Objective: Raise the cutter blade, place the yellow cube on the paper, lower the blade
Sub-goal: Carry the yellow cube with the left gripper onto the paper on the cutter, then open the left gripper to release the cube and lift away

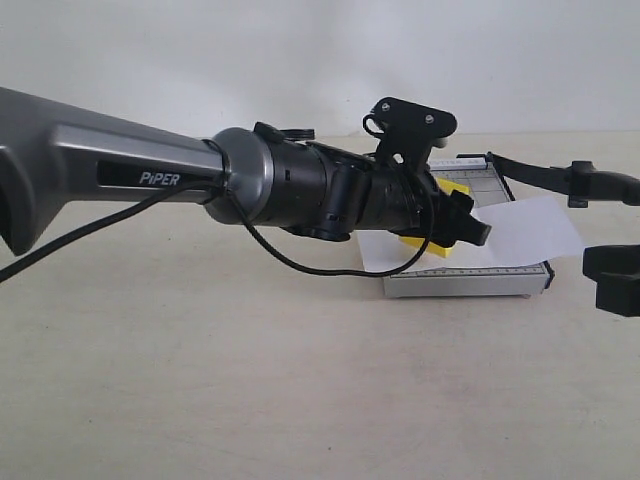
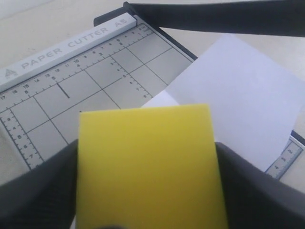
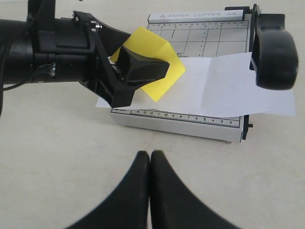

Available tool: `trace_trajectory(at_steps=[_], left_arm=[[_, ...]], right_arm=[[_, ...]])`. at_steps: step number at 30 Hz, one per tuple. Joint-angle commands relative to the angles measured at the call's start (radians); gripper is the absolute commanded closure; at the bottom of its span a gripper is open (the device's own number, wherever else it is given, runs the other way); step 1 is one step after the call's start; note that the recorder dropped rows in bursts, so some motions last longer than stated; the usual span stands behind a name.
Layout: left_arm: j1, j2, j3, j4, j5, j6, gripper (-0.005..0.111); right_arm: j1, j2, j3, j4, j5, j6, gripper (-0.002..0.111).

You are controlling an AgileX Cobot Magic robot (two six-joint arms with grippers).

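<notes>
1. Yellow cube (image 3: 145, 44) is clamped between the two fingers of the left gripper (image 3: 138, 59), one finger on each of two opposite faces, and it is tilted with a corner pointing down
2. Held this way, the cube is over the end of the grey cutter board (image 3: 209, 43) that lies away from the blade, above the paper (image 3: 224, 86); I cannot tell whether its lower corner touches the sheet
3. White and creased down the middle, the paper lies across the cutter board and overhangs it on the blade side and, slightly, on the opposite side
4. Black cutter blade (image 3: 274, 52) stands raised off the cutter board, hinged at the corner by the lettered strip, with its thick handle end in the air over the paper's overhanging end
5. Right gripper (image 3: 150, 164) has its fingertips pressed together with nothing between them; it sits off the cutter board, over the pale table (image 3: 57, 143) in front of the board's ruler edge, well apart from the blade handle
</notes>
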Motion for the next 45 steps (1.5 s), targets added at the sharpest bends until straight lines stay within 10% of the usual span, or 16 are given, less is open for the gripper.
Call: trace_trajectory(at_steps=[1, 31, 45], left_arm=[[-0.002, 0.001, -0.008, -0.002, -0.025, -0.033, 0.040], [-0.002, -0.263, 0.008, -0.002, -0.014, 0.038, 0.038], [-0.002, -0.880, 0.541, -0.002, -0.164, 0.097, 0.038]], right_arm=[[0.001, -0.005, -0.001, -0.002, 0.006, -0.007, 0.109], [0.001, -0.005, -0.001, -0.002, 0.009, -0.007, 0.109], [0.001, -0.005, -0.001, -0.002, 0.004, -0.005, 0.109]])
